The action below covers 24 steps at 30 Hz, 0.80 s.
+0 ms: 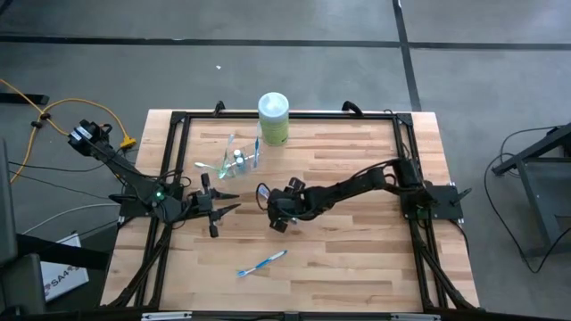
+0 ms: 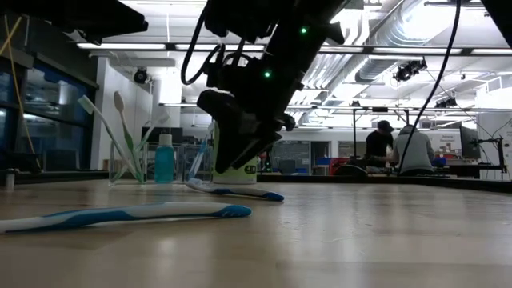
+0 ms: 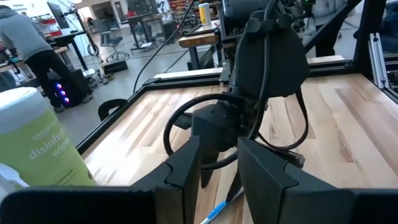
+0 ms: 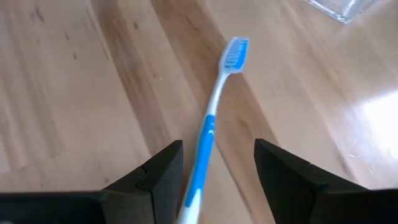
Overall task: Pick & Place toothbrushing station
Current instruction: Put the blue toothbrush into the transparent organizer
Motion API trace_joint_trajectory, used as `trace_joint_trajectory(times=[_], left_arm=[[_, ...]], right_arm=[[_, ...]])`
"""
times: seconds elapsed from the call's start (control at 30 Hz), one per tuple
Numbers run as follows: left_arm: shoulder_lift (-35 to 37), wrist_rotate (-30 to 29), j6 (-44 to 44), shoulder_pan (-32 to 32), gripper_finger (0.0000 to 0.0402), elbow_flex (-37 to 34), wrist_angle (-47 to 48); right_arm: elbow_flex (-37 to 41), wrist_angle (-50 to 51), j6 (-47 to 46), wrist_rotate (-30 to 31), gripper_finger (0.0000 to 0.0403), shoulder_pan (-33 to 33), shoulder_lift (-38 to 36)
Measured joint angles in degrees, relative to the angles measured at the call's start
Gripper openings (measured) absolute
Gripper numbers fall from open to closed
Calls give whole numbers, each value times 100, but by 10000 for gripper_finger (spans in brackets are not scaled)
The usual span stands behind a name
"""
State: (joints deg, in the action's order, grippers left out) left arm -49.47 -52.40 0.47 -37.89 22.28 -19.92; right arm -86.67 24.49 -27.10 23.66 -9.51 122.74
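Mid-desk [image 1: 357, 250], right gripper [image 4: 217, 171] over blue-white toothbrush [image 4: 214, 118]: jaws released, straddling handle, long axis running forward between them, bristle end toward clear cup [image 1: 239, 159]. Left gripper [image 1: 219, 207] near, jaws parted, empty.

A white toothbrush [image 4: 211, 118] with a blue grip and blue bristles lay flat on the wooden table [image 4: 81, 93]. The right gripper [image 4: 217, 171] hung just above its handle end, the two dark fingers [image 4: 163, 171] parted, one to each side of the handle. Beyond the brush head, a corner of a clear cup [image 4: 339, 7] showed.
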Motion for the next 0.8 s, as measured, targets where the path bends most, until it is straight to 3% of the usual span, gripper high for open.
trace_joint_trajectory(times=[0.47, 0.8], left_arm=[[0, 5, 0, -68, 102, 0, 25], [0, 7, -1, -67, 102, 0, 24]], right_arm=[[-5, -167, -18, -131, 186, 66, 379], [-5, -249, 27, -229, 136, 292, 393]])
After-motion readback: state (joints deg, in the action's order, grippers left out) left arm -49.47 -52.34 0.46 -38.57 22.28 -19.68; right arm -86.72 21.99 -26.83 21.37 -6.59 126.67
